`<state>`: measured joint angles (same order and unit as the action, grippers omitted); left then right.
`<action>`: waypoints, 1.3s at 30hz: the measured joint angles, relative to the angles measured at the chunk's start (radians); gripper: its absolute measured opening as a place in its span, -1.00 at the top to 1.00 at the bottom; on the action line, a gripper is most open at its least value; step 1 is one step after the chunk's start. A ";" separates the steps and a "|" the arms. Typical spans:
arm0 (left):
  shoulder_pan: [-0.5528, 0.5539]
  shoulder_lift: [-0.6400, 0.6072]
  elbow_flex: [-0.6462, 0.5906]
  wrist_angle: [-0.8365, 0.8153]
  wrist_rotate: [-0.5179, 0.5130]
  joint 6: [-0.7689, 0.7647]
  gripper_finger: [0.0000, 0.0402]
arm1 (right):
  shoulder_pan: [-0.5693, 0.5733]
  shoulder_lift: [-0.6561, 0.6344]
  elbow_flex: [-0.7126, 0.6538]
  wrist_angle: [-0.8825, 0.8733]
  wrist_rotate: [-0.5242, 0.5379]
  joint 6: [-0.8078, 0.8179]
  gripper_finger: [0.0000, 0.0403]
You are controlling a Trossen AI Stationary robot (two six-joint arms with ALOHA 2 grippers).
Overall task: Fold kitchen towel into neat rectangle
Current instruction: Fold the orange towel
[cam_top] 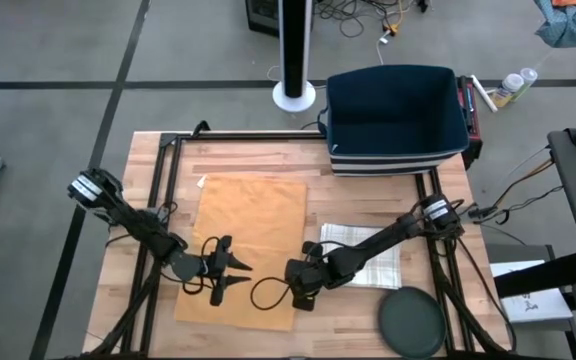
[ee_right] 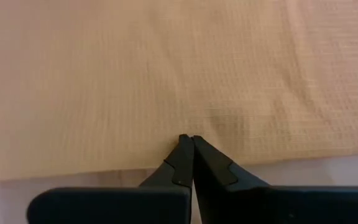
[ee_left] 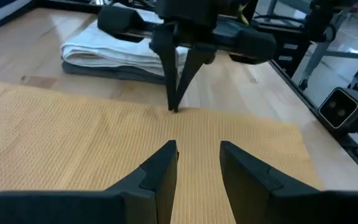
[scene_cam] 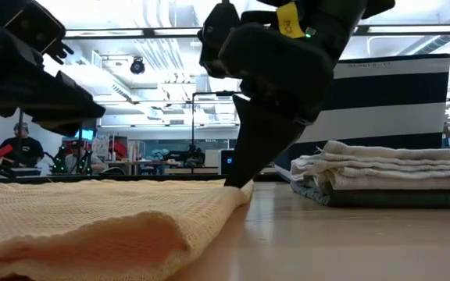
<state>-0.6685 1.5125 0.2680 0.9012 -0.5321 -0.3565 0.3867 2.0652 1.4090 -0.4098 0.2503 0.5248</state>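
Observation:
A tan waffle-weave kitchen towel (cam_top: 253,225) lies spread on the wooden table (cam_top: 158,170), its near edge slightly humped in the low view (scene_cam: 92,218). My left gripper (cam_top: 240,275) hangs open a little above the towel's near part, pointing almost level toward the table's right edge, with nothing between its fingers (ee_left: 160,171). My right gripper (cam_top: 291,295) is shut, and its tips stand on the towel close to its right edge. My right gripper touches the towel with its shut fingertips (ee_right: 185,146) on a spot just inside the right edge (ee_right: 194,127), near the towel's near right corner. It comes slanting down from the table's right side. The towel lies flat under the tips (scene_cam: 238,184), with no cloth bunched between them.
A stack of folded white and grey towels (cam_top: 363,255) lies right of the tan towel, beneath my right arm. A dark round disc (cam_top: 413,322) sits at the near right. A navy striped bin (cam_top: 396,115) stands at the far edge. People sit beyond the table (scene_cam: 22,148).

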 joint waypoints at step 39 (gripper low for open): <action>0.065 0.479 0.508 -0.117 0.315 0.110 0.43 | 0.071 0.015 0.043 -0.021 -0.093 0.116 1.00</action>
<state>-0.6034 1.9912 0.7764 0.7846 -0.2172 -0.2464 0.4577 2.0802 1.4520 -0.4310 0.1570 0.6407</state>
